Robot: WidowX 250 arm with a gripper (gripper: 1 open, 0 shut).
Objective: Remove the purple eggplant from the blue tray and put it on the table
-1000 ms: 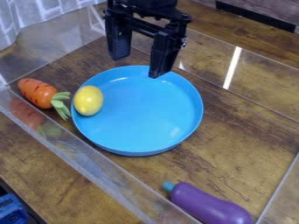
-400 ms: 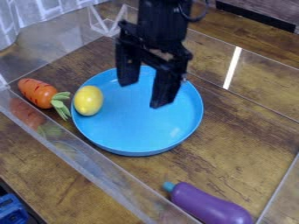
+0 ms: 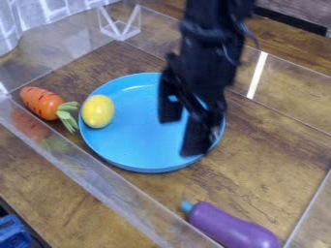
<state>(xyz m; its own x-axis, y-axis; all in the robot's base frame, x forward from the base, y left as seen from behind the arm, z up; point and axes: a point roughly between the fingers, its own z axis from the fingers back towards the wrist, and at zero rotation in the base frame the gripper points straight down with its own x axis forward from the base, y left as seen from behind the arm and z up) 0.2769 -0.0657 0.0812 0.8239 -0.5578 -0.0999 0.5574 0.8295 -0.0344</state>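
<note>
Purple eggplant (image 3: 230, 226) already lies on the table (image 3: 278, 155), outside the blue tray (image 3: 135, 136). Well behind it, the gripper (image 3: 185, 124) hangs spread and empty; nothing seems left to move.

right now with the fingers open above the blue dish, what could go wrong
The small glossy purple toy eggplant already lies on the dark brown wood-grain table, outside the large round blue plastic tray, so the open fingers may close on nothing.

The round yellow lemon-like ball sits inside the tray, against its left side; a sweep there could knock it out.
</note>
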